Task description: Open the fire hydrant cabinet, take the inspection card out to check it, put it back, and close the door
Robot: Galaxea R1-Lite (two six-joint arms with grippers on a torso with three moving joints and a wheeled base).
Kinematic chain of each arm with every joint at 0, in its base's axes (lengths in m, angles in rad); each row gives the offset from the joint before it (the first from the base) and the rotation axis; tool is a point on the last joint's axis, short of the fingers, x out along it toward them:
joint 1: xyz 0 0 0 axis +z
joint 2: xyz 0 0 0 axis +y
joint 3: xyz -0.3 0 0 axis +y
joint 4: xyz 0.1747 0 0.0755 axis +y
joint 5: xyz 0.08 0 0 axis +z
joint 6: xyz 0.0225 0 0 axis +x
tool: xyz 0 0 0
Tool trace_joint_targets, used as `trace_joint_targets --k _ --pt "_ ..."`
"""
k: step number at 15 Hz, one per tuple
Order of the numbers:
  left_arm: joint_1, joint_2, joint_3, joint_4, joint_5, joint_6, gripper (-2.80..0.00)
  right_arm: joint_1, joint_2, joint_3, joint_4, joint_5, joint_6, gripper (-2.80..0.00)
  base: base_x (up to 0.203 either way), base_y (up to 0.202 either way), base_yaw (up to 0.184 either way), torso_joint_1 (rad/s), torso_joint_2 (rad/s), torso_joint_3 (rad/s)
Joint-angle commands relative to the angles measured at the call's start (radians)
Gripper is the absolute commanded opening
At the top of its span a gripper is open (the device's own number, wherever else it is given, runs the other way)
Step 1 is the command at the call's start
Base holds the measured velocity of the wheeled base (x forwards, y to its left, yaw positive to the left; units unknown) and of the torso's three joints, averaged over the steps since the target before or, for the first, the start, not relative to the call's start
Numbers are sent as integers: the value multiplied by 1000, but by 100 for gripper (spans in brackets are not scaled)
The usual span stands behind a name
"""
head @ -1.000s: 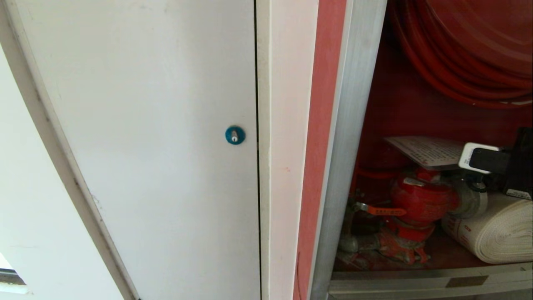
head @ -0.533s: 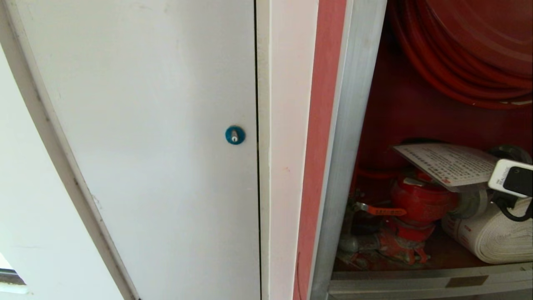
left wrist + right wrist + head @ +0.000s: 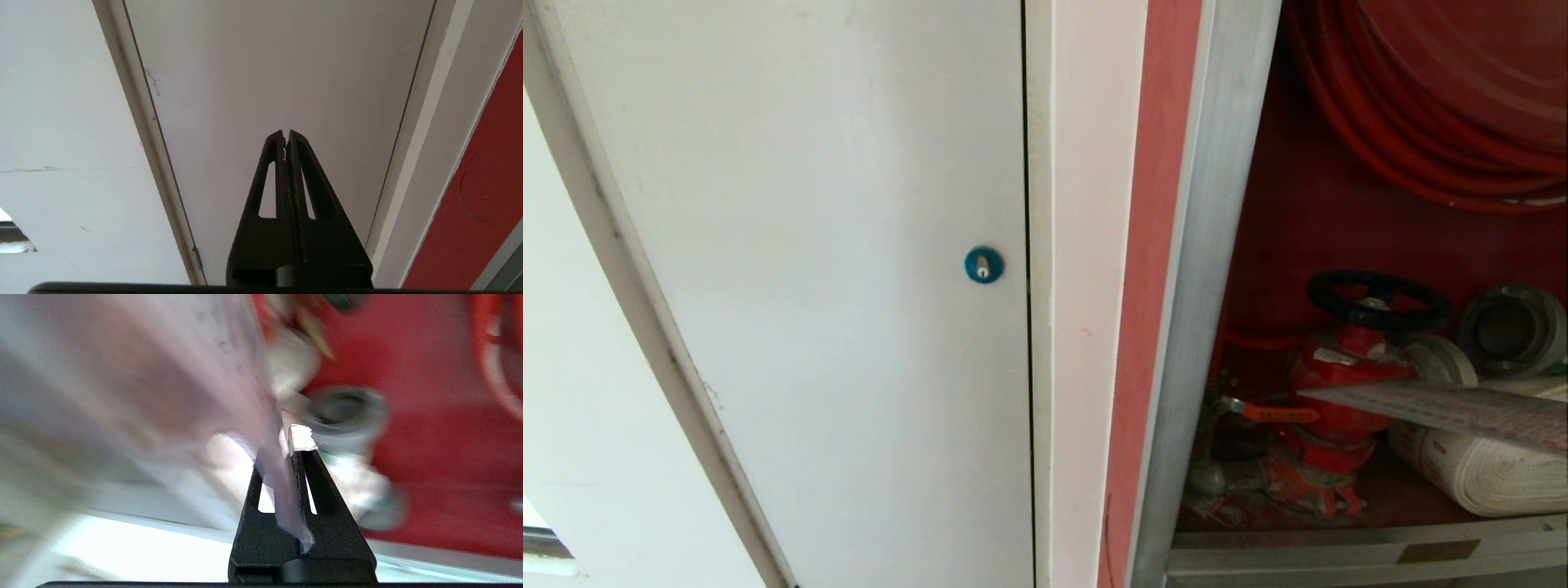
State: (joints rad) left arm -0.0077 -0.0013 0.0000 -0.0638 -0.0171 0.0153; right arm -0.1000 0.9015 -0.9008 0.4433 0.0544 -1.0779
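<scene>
The fire hydrant cabinet (image 3: 1217,245) stands open at the right of the head view, with a red inside. In it are a red valve (image 3: 1347,384) with a black handwheel (image 3: 1379,299), a red hose reel (image 3: 1437,98) and a rolled white hose (image 3: 1478,474). The inspection card (image 3: 1462,411) hangs nearly edge-on in front of the valve and hose. In the right wrist view my right gripper (image 3: 282,451) is shut on the card (image 3: 184,396); it is outside the head view. My left gripper (image 3: 285,134) is shut and empty, parked facing the white door. The cabinet's door is out of view.
A plain white door (image 3: 809,245) with a blue round lock (image 3: 983,265) fills the left of the head view. A metal hose coupling (image 3: 1511,327) sits behind the rolled hose. The cabinet's aluminium sill (image 3: 1339,551) runs below the valve.
The card has come off the valve's handwheel, down and toward the lower right, and now shows nearly edge-on. The right wrist has left the head view. The left arm has not moved.
</scene>
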Motion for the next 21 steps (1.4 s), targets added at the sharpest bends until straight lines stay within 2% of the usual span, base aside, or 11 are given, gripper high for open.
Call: trace_joint_targets --k 1,4,7,9,11,13,17,19,21 --pt "0 1 23 -1 0 0 -280 1 -51 -108 282 201 182 -280 0 0 0 0 0 0" --pt "0 1 23 -1 0 0 -280 8 -67 -74 323 475 337 -280 0 0 0 0 0 0" --pt "0 1 23 -1 0 0 -280 31 -68 -45 323 640 499 -280 0 0 0 0 0 0" --pt "0 1 23 -1 0 0 -280 85 -55 -44 319 735 620 -280 0 0 0 0 0 0" --pt "0 1 23 -1 0 0 -280 167 -20 -46 306 750 678 -280 0 0 0 0 0 0" --pt "0 1 23 -1 0 0 -280 282 17 -47 242 753 779 -280 0 0 0 0 0 0" --pt "0 1 23 -1 0 0 -280 533 137 -45 -70 748 1054 -280 0 0 0 0 0 0" --pt "0 1 23 -1 0 0 -280 612 177 -46 -189 747 1140 -280 0 0 0 0 0 0" --pt "0 1 23 -1 0 0 -280 652 224 -46 -270 746 1188 -280 0 0 0 0 0 0"
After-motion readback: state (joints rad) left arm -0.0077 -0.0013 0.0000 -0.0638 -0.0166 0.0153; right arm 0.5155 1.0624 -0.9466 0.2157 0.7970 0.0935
